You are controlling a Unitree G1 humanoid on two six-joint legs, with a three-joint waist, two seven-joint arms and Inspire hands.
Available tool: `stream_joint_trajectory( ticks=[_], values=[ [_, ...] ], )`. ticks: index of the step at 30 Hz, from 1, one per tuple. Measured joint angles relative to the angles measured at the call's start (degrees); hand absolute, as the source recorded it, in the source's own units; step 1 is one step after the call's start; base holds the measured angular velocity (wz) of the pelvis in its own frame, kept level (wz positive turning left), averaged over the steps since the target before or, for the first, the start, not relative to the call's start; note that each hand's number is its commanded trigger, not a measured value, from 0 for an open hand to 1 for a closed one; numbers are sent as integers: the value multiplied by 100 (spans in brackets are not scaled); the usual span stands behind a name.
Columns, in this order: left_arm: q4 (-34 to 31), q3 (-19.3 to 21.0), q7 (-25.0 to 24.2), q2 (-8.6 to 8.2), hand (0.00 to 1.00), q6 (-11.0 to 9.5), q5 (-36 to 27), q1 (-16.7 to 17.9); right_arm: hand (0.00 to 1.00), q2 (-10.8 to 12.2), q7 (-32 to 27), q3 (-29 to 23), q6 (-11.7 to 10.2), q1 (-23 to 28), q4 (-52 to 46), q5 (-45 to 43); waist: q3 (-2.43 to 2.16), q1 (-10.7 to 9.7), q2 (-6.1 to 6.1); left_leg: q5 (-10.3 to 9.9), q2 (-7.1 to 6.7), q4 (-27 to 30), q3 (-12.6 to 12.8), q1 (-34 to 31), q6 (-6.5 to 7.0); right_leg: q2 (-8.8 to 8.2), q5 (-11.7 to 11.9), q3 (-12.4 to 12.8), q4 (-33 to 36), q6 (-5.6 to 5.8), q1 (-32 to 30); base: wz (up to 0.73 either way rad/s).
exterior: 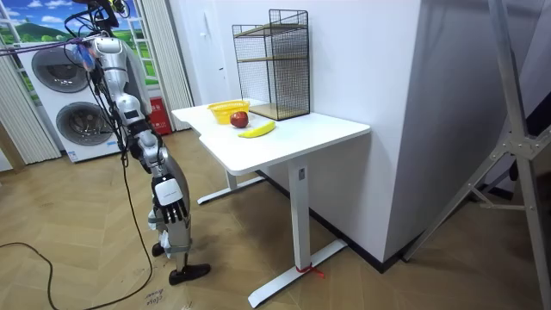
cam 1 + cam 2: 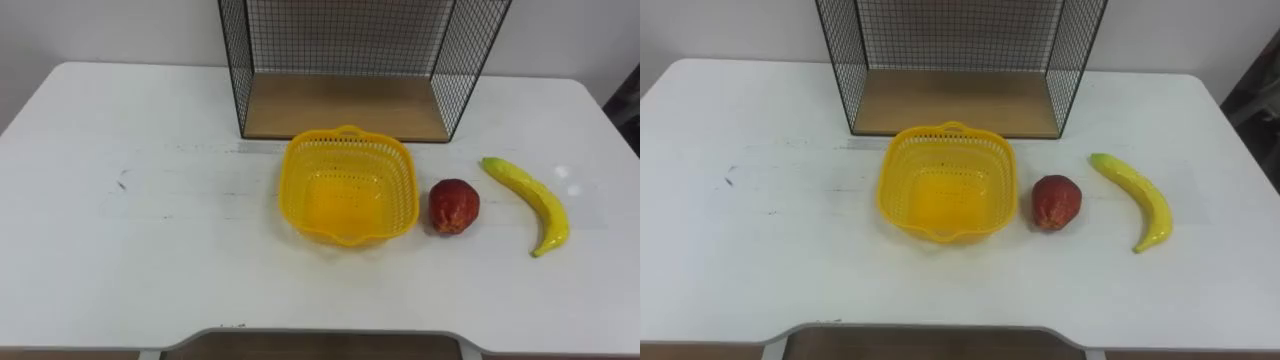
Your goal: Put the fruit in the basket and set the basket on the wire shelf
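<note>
A yellow plastic basket [image 2: 300,170] stands empty on the white table [image 2: 130,220], just in front of the wire shelf [image 2: 340,105]. The shelf has black mesh walls and a wooden bottom board. Close by the basket's right side lies a red fruit [image 2: 454,206]. Farther right lies a yellow banana [image 2: 530,198], curved, with its stem end toward me. In the room view I stand on the floor a step back from the table's end. My right hand [image 1: 170,194] hangs at my side there, away from all of them.
The table's near edge [image 2: 330,335] has a curved cut-out in the middle. The shelf [image 1: 274,60] stands against the wall and has an upper level. Washing machines [image 1: 73,112] stand behind me.
</note>
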Motion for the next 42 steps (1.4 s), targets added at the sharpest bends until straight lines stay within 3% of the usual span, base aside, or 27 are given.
stream_joint_trajectory(
  ticks=[15,24,31,34,38,42],
  values=[
    [-3,159,19,-3,0,-92,0,17,0,1,-259,-126,-132,9,-145,528,0,-82,8,0,2,-46,22,-1,0,11,0,24,-12,0,-27,-1],
    [4,243,171,-7,0,-149,1,51,0,87,-723,-502,-452,48,-119,2402,-6,-91,-1,0,4,-59,70,-39,0,28,18,79,-84,8,-67,-3],
    [-5,485,189,-28,0,-305,-14,186,0,133,-1039,-1326,-579,66,-144,3927,-18,-140,37,0,5,-56,117,-14,0,29,19,74,-121,16,-24,0],
    [-6,678,280,-29,0,-334,-134,274,0,106,-1285,-1876,-594,-48,-207,4516,-18,-296,39,0,3,-56,118,-14,0,25,17,74,-110,18,-24,1],
    [-187,887,381,-10,0,-360,-167,391,0,103,-1769,-2427,-743,-116,-695,5135,-19,-456,22,1,4,-37,128,8,1,23,20,84,-85,12,-18,-1],
    [-284,901,413,27,0,-563,-166,458,0,93,-2461,-2781,-899,-150,-1609,5411,-26,-482,7,1,-8,-33,183,-7,2,24,17,184,19,10,-119,-10]
  ],
)
